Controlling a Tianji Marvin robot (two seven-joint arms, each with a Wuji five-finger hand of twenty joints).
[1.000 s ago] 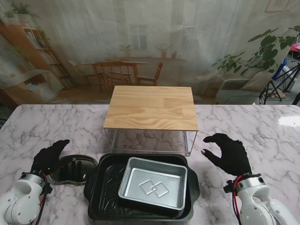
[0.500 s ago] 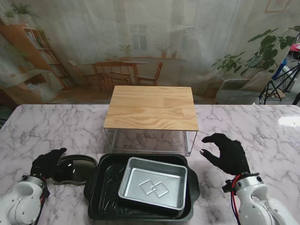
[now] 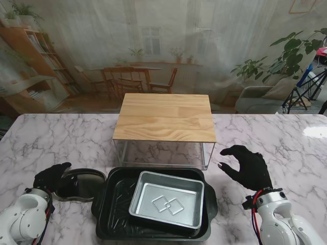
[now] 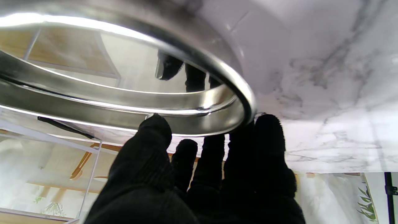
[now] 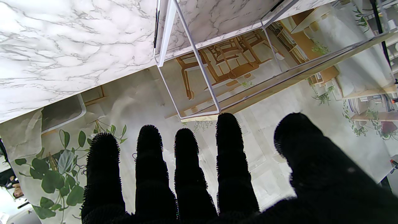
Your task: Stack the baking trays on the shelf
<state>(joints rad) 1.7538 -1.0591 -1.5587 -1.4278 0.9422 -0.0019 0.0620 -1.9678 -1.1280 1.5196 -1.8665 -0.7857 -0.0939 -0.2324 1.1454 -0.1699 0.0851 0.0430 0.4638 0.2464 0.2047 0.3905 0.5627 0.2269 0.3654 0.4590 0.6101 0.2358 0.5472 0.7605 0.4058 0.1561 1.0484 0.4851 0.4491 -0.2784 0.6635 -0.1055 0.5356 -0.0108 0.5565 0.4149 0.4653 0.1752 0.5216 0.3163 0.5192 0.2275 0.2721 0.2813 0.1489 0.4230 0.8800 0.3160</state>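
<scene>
A silver baking tray point(image 3: 166, 199) lies nested inside a larger black baking tray point(image 3: 113, 204), close to me at the table's middle. Just beyond them stands the shelf point(image 3: 166, 116), a wooden top on a white wire frame point(image 5: 199, 65). A dark round pan point(image 3: 84, 185) sits to the left of the black tray. My left hand point(image 3: 50, 177) is at its left rim point(image 4: 124, 105), thumb over the rim and fingers around its outer edge. My right hand point(image 3: 248, 167) hovers to the right of the trays, fingers spread, holding nothing point(image 5: 202, 180).
The marble table point(image 3: 51, 138) stretches wide on both sides of the shelf. The space under the shelf top is open between the wire legs. A printed backdrop hangs behind the table.
My left hand has come down and nearer to me, settling onto the round pan's left rim. The right hand, the trays and the shelf have stayed put.
</scene>
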